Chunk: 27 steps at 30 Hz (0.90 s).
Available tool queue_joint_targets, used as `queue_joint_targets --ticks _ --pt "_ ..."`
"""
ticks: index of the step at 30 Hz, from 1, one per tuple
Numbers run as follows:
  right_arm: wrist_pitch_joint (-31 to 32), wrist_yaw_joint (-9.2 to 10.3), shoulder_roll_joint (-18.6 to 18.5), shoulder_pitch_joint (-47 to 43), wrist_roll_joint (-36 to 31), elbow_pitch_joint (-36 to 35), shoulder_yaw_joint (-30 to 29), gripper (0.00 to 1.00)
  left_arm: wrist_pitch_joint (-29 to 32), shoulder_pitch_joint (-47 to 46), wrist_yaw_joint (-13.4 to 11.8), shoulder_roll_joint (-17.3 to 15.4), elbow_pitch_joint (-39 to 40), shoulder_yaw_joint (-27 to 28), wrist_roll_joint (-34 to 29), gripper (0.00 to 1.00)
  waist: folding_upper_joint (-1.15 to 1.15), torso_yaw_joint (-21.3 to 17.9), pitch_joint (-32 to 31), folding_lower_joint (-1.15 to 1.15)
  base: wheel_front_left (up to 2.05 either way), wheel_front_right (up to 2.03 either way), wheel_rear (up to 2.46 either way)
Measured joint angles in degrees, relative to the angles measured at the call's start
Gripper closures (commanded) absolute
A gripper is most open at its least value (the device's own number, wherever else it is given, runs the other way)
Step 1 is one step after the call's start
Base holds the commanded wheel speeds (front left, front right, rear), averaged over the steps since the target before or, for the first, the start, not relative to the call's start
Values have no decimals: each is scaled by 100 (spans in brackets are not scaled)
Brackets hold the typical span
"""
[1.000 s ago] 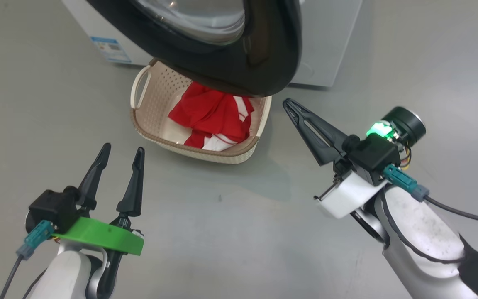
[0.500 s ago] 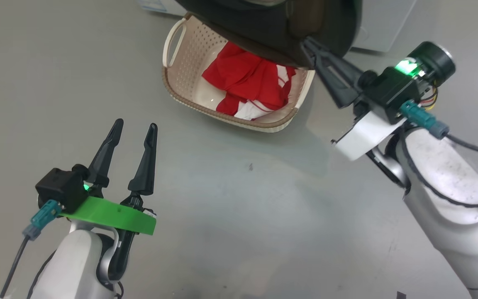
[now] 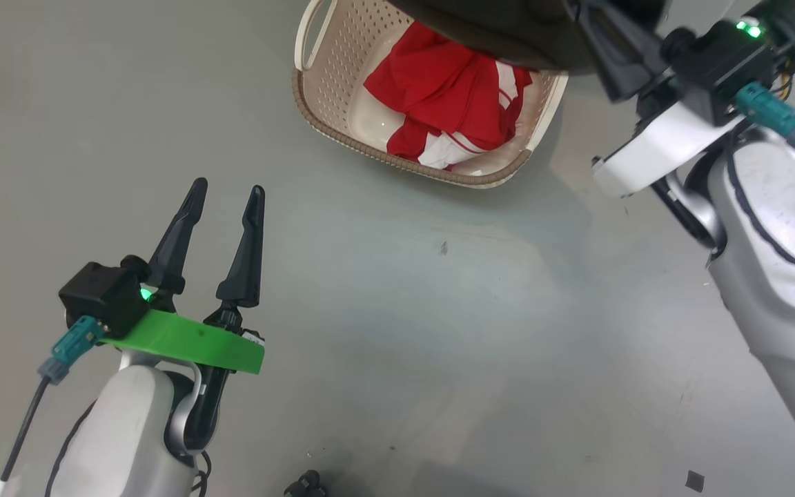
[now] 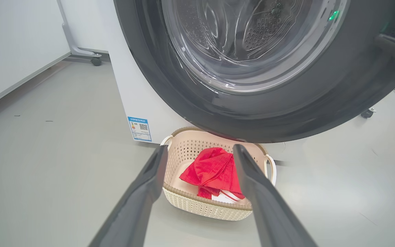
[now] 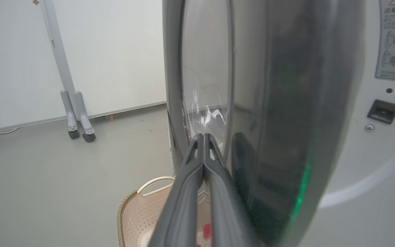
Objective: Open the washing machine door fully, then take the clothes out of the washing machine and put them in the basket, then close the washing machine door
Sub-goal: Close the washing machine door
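Right end effector (image 5: 204, 136), closed, at the washing machine door (image 5: 269, 103); blue sticker (image 4: 139, 128) illegible.

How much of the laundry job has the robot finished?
Done: the red clothes lie in the basket on the floor. In hand: the right gripper, fingers shut together, is at the edge of the washing machine door, probably to push it closed. The left gripper is open and holds nothing. Left to do: the door stands open, so it must be swung shut.
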State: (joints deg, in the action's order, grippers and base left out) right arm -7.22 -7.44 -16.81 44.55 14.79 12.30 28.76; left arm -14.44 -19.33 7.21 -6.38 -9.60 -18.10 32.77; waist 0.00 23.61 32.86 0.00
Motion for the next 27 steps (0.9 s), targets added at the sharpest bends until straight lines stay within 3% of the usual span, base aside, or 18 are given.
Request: queue_joint_targets --ticks 27 --pt "233 -7 -621 2027 -37 391 -461 100 0 -563 0 265 81 56 285 0 0 251 1067 0 0 0 0"
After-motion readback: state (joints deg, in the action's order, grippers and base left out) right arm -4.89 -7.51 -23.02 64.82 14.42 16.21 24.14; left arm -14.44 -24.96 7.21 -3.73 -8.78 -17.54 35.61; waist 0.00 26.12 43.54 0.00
